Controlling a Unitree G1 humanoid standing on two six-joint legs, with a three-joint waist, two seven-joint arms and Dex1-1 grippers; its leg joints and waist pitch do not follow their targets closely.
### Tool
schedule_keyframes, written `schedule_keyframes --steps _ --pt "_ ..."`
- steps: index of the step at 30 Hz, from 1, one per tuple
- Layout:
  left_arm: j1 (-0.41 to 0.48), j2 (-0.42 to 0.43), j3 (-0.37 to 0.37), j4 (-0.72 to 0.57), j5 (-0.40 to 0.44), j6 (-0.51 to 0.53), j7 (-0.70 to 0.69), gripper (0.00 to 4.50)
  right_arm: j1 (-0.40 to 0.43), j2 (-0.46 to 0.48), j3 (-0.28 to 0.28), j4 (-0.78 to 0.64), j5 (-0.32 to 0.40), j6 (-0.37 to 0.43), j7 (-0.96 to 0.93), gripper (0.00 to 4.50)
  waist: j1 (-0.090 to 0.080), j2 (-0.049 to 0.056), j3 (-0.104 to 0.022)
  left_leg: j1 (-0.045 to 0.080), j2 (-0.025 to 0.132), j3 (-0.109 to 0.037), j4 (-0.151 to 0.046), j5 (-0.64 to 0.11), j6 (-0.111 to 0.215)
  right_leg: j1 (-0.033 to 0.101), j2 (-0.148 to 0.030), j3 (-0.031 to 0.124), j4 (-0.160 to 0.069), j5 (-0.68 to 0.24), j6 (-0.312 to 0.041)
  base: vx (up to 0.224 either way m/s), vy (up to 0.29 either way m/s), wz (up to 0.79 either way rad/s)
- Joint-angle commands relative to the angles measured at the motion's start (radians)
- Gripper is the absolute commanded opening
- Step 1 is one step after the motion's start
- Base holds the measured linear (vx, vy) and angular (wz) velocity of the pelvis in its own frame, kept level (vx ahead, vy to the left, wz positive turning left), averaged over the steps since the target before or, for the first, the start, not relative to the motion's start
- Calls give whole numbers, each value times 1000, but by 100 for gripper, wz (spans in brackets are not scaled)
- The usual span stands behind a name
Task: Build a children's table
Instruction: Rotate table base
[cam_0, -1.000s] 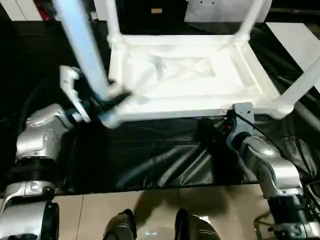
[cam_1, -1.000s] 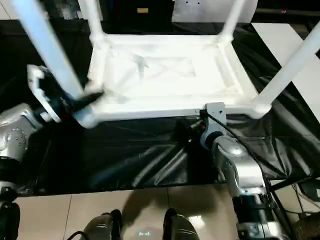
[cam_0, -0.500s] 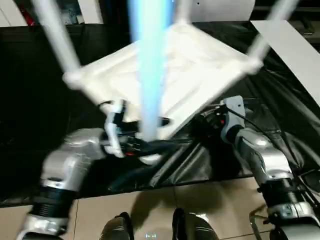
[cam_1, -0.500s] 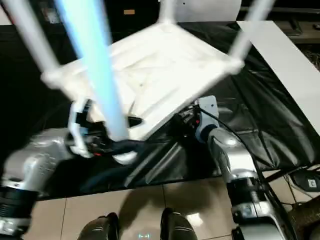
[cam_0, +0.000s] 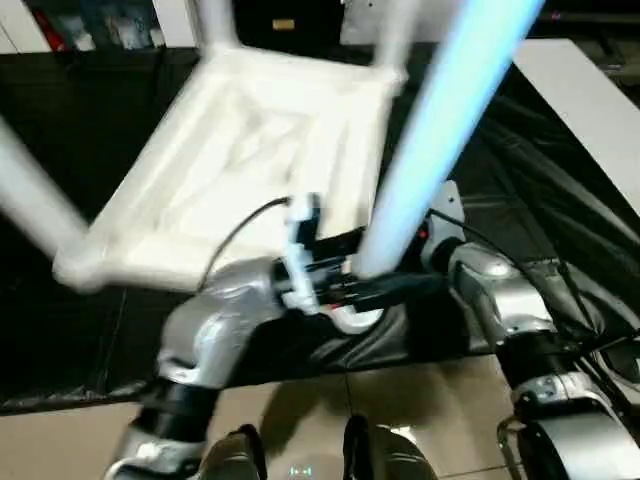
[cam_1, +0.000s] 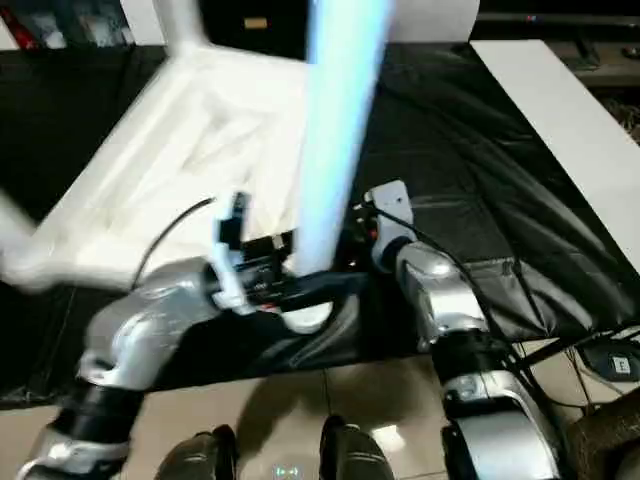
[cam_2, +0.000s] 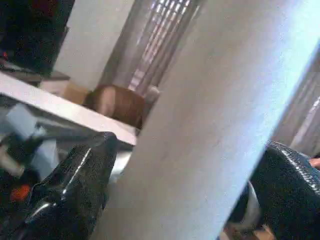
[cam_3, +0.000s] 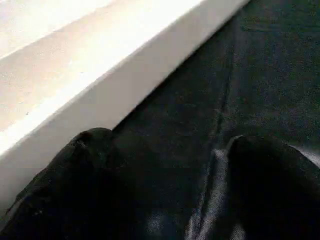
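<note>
The children's table (cam_0: 250, 170) lies upside down on the black-covered desk (cam_1: 480, 190), ribbed underside facing up, turned so that one corner points toward the robot. Four white tube legs rise from its corner sockets. The near leg (cam_0: 440, 130) slants up across the head views and looks bluish in the light. Another leg (cam_0: 30, 205) runs off to the left, and two more stand at the far corners.

The left gripper (cam_0: 372, 288) reaches across in front of the robot's body to the base of the near leg. In the left wrist view, the leg (cam_2: 210, 130) sits between the two black fingers (cam_2: 75, 185), which are spread wide around it; whether they press on the tube cannot be told.

The right gripper (cam_3: 170, 190) lies low over the black cover just beside the white edge of the tabletop (cam_3: 85, 80). Its fingers (cam_3: 270, 190) stand wide apart with nothing between them but the cover.

The silver right forearm (cam_0: 490, 290) sits just beside the near corner. A pale floor (cam_0: 440, 410) shows below the desk's front edge.
</note>
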Motion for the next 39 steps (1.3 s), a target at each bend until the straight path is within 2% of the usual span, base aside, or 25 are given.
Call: schedule_keyframes --steps 1,3,4,5,6,7,8,10,14,15,16,19,21,22,24,25,26,28,29,30,34,39 --pt "-46 -56 -11 51 77 -81 114 438 -13 43 40 8 -3 -22 19 450 8 -8 -93 15 44 -21 -53 -185 91 74 -70 60 -74 -340 -172 0 0 0" --pt "-82 -65 13 121 150 -163 198 438 -13 33 18 28 -13 -19 -21 450 9 -13 -94 10 44 -26 -55 -188 88 79 -72 57 -72 -360 -149 0 0 0" --pt "-82 -65 13 121 150 -163 198 438 -13 33 18 28 -13 -19 -21 450 9 -14 -95 11 41 -26 -54 -192 88 79 -74 57 -74 -384 -135 0 0 0" --pt "-82 -65 13 121 150 -163 198 438 -13 33 18 28 -13 -19 -21 450 9 -14 -95 11 41 -26 -54 -192 88 79 -74 57 -74 -384 -135 0 0 0" --pt "-108 -51 37 161 172 -197 229 438 -10 14 -10 57 -21 -25 -58 450 8 -16 -95 9 40 -25 -53 -183 90 78 -75 57 -75 -392 -132 0 0 0" --pt "-115 -40 47 166 173 -201 232 438 -3 4 -28 68 -19 -23 -71 450 11 -10 -97 19 42 -22 -51 -183 91 70 -73 58 -76 -386 -138 0 0 0" --pt "-122 -24 57 170 176 -206 235 438 11 -12 -52 80 -17 -17 -88 450 12 -11 -95 18 42 -22 -52 -184 91 69 -71 57 -76 -383 -142 0 0 0" --pt "-125 -7 69 178 190 -222 236 438 39 -39 -71 88 -23 -21 -93 450 17 -11 -90 20 43 -22 -54 -197 84 68 -70 55 -77 -387 -141 0 0 0" --pt "-128 -3 84 198 200 -237 249 438 62 -56 -82 83 -24 -27 -94 450 20 -9 -90 20 44 -24 -54 -222 78 69 -71 54 -78 -406 -140 0 0 0" --pt "-131 13 86 222 222 -252 274 438 80 -71 -94 69 -18 -31 -87 450 19 -10 -91 20 43 -24 -54 -224 78 69 -72 53 -78 -412 -139 0 0 0" --pt "-122 30 79 221 229 -248 268 438 95 -82 -106 35 -4 -33 -70 450 22 -9 -89 22 44 -25 -55 -239 78 65 -72 54 -83 -436 -124 0 0 0" --pt "-90 79 49 192 228 -218 209 438 128 -111 -132 -66 42 -29 -1 450 31 -12 -90 21 46 -26 -57 -231 83 68 -74 55 -81 -438 -117 0 0 0" --pt "-78 100 39 183 223 -208 180 438 138 -126 -134 -102 59 -27 35 450 32 -11 -91 18 46 -27 -57 -221 89 68 -75 55 -79 -433 -118 0 0 0" --pt "-61 142 19 179 224 -206 119 438 155 -156 -135 -158 81 -29 96 450 32 -13 -91 14 46 -27 -57 -207 93 70 -75 56 -76 -416 -121 0 0 0" --pt "-52 177 3 183 239 -217 70 438 168 -177 -137 -196 103 -31 148 450 33 -10 -92 15 45 -27 -56 -197 103 69 -74 57 -75 -395 -127 0 0 0" --pt "-50 239 -21 203 258 -224 -11 438 195 -221 -130 -263 133 -25 246 450 32 -9 -92 15 46 -27 -57 -194 109 69 -74 57 -75 -389 -132 0 0 0" --pt "-53 265 -30 216 267 -230 -40 423 209 -245 -123 -289 142 -23 289 450 35 -9 -91 19 47 -27 -58 -202 113 68 -74 57 -77 -400 -124 0 0 0" --pt "-67 319 -50 253 293 -254 -99 423 239 -302 -102 -342 151 -24 380 450 35 -9 -88 18 46 -27 -60 -203 115 68 -72 58 -78 -409 -119 0 0 0" --pt "-77 343 -58 277 308 -268 -119 403 254 -328 -94 -365 154 -25 420 450 38 -8 -90 21 46 -27 -59 -205 114 68 -73 58 -79 -412 -115 0 0 0" --pt "-101 365 -66 332 347 -317 -120 400 270 -362 -86 -392 157 -20 469 450 37 -7 -89 19 47 -28 -59 -205 111 68 -74 58 -77 -411 -123 0 0 0" --pt "-141 389 -76 422 388 -378 -136 371 281 -400 -82 -420 169 -10 526 450 39 -4 -90 21 47 -30 -59 -232 95 68 -79 55 -84 -451 -134 0 0 0" --pt "-192 415 -98 498 387 -364 -213 332 294 -434 -81 -473 198 13 590 450 41 -7 -91 20 48 -30 -58 -227 89 70 -82 56 -82 -450 -144 0 0 0"
